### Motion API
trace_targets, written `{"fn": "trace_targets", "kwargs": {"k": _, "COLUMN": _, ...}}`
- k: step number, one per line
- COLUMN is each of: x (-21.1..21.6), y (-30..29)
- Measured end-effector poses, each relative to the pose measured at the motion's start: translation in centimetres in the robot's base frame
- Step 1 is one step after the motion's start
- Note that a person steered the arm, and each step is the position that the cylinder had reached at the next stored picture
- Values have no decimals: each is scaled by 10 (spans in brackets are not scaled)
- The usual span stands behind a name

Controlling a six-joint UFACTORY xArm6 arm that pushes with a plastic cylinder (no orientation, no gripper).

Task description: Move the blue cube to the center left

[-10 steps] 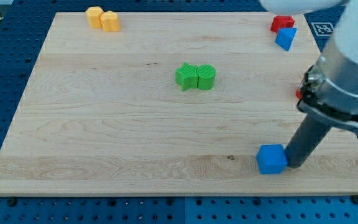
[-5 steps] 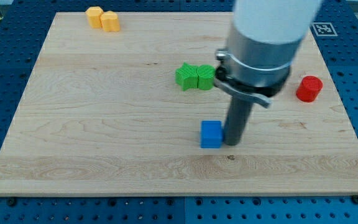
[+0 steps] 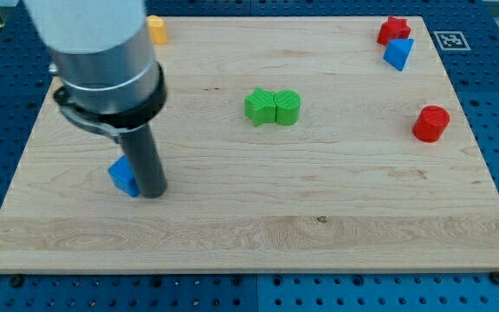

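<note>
The blue cube (image 3: 124, 177) lies on the wooden board (image 3: 249, 225) at the view's left, a little below mid height. My rod comes down from the view's top left, and my tip (image 3: 152, 192) touches the cube's right side. The rod hides part of the cube's right edge.
Two green blocks (image 3: 273, 107) sit together near the board's middle. A red cylinder (image 3: 430, 123) stands at the right. A red star-like block (image 3: 394, 29) and a blue triangular block (image 3: 398, 54) sit at the top right. A yellow block (image 3: 157, 29) shows at the top left, partly hidden by the arm.
My tip has pushed the blue cube from the bottom right, through the lower middle, to the left side of the board. The other blocks have not moved.
</note>
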State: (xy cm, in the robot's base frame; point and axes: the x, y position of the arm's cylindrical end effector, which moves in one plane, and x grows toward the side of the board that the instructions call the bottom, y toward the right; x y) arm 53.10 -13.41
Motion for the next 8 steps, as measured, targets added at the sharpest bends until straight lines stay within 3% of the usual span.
{"fn": "trace_targets", "kwargs": {"k": 2, "x": -3, "y": -52}}
{"fn": "trace_targets", "kwargs": {"k": 5, "x": -53, "y": -74}}
{"fn": "trace_targets", "kwargs": {"k": 7, "x": -53, "y": -144}}
{"fn": "trace_targets", "kwargs": {"k": 8, "x": -57, "y": -152}}
